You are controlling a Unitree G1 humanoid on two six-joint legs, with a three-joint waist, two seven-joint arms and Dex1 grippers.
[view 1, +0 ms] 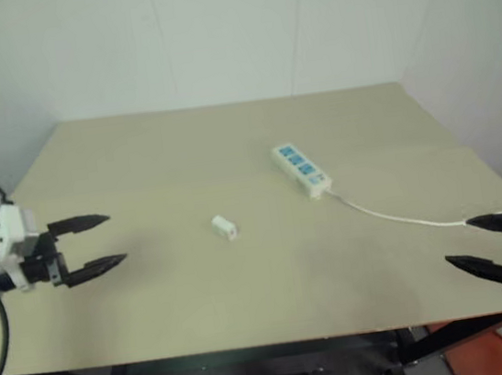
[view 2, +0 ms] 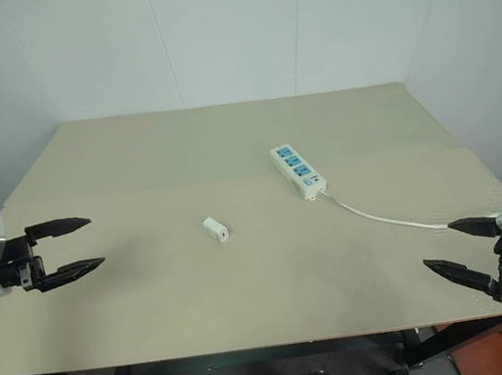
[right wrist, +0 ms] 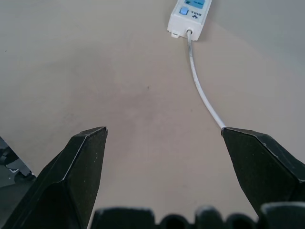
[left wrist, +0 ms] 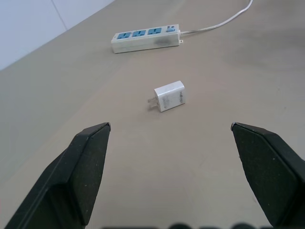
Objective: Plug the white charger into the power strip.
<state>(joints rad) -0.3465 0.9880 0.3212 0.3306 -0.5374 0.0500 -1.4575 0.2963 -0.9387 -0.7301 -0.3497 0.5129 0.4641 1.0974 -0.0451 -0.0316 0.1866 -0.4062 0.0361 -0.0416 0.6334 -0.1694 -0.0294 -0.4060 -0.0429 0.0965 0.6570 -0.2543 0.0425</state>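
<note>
With both the left gripper (view 1: 99,242) and right gripper (view 2: 450,247) hanging spread and empty, the small white charger (view 1: 224,227) is lying untouched away from the power strip (view 1: 302,170).

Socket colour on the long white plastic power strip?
Blue sockets on the long white plastic power strip; clearest in the left wrist view.

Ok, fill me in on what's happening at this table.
Nothing is being handled yet. The white charger lies by itself near the middle of the table, prongs bare, not plugged in. The power strip sits apart from it, further back and to the right, its cord trailing off toward the right pincer. The left pincer hovers open at the left edge, aimed toward the charger. The right pincer is open too, near the cord at the right edge, gripping nothing.
</note>
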